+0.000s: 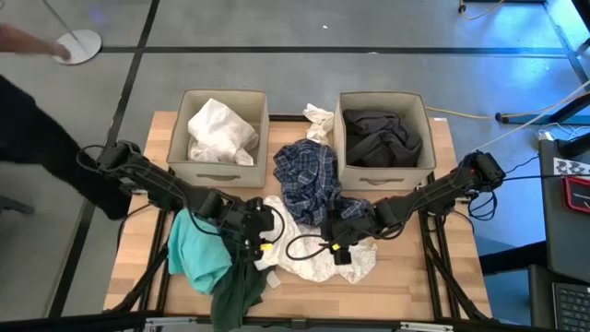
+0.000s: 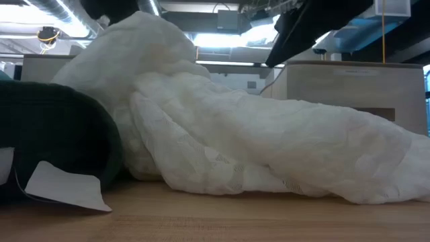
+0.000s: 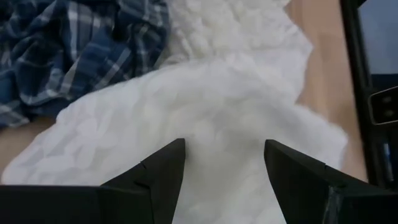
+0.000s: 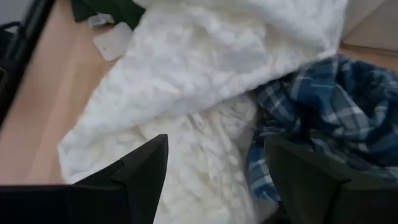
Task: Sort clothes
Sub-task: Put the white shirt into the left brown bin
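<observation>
Fingers of left gripper (image 3: 224, 165) and right gripper (image 4: 214, 163) partly open, empty, over white garment (image 1: 309, 254)

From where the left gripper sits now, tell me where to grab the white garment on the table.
Pinch the white garment at the raised, crumpled fold just ahead of the open left gripper, coming down from above. It lies heaped up on the table, so a bunched ridge probably grips better than an edge, and avoids the plaid shirt.

Wood table (image 1: 410, 277): 2 beige boxes (image 1: 226, 138), plaid shirt (image 1: 309, 180), white garment (image 1: 313, 258), teal (image 1: 198, 254), prob. dk green (image 1: 238, 290).
</observation>
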`<action>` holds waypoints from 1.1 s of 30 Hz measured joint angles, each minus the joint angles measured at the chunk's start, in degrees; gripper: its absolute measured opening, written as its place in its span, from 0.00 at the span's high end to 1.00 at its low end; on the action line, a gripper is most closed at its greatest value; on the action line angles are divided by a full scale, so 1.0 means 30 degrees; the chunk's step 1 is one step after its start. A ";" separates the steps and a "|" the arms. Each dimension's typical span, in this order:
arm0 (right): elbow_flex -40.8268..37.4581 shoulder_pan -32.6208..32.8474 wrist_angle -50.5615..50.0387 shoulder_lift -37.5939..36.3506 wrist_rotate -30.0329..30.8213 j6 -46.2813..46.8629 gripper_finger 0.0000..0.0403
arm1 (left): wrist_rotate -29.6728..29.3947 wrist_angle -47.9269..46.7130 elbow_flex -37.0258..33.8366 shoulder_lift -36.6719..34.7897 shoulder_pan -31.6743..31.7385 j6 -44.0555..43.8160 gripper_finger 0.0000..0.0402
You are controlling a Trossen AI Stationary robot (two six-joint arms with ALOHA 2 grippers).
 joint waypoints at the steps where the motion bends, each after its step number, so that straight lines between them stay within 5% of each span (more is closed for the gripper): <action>1: 0.0000 0.0000 -0.0005 0.0000 0.0191 0.0001 0.33 | 0.0034 0.0013 0.0078 0.0000 0.0006 -0.0011 0.48; 17: 0.0000 -0.0044 -0.0103 0.0000 0.0844 -0.0004 0.33 | -0.0029 0.2162 0.0120 0.0151 0.0048 0.1963 0.48; 22: 0.0000 -0.0044 -0.0289 0.0000 0.1182 -0.0004 0.33 | -0.1780 0.2273 0.0119 0.1385 -0.0170 0.2682 0.48; 33: 0.0000 -0.0044 -0.0436 0.0000 0.1194 0.0098 0.33 | -0.2356 -0.0111 0.0105 0.4044 0.0229 0.1528 0.48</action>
